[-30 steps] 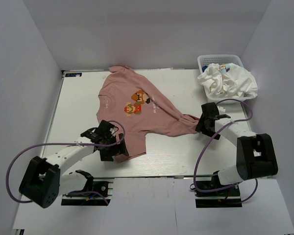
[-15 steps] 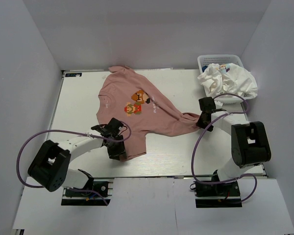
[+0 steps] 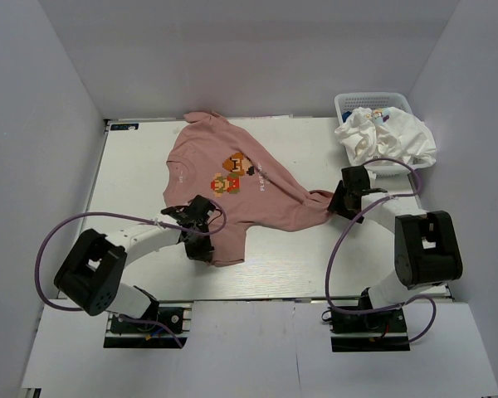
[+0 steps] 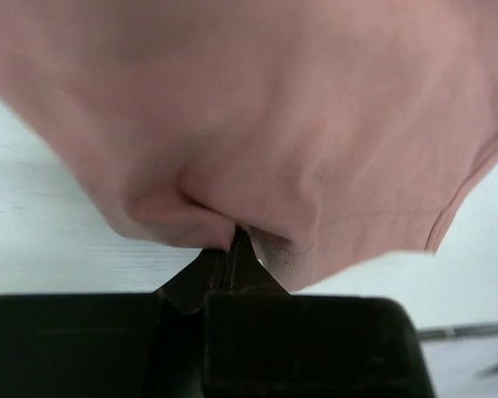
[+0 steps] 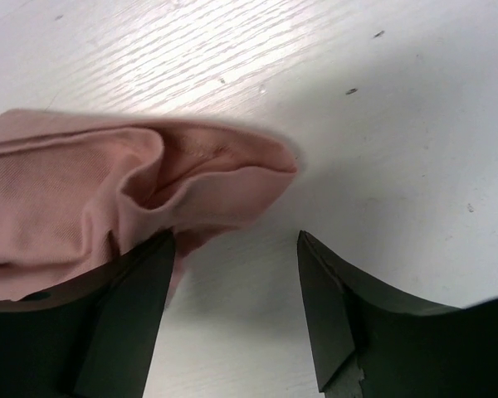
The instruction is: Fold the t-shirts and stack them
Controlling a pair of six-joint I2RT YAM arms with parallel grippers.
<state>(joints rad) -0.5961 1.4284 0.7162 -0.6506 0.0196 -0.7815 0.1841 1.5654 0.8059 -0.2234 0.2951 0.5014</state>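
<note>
The dusty pink t-shirt (image 3: 257, 195) lies spread, print up, on the white table (image 3: 133, 182). My left gripper (image 3: 201, 249) is at its near hem and shut on a pinch of pink cloth (image 4: 274, 124), with the fabric bunched over the closed fingertips of the left gripper (image 4: 235, 236). My right gripper (image 3: 337, 199) is at the shirt's bunched right end. In the right wrist view the right gripper (image 5: 235, 236) stands open over bare table, its left finger touching the pink fold (image 5: 91, 182). The white t-shirt (image 3: 390, 141) lies crumpled at the back right.
A white basket (image 3: 373, 101) stands at the back right corner with the white t-shirt spilling over its front. Grey walls close in the left, back and right sides. Purple cables loop out from both arms.
My left gripper stayed at the pink shirt's near hem and shut on it. My right gripper shifted slightly up and left towards the shirt's bunched end.
</note>
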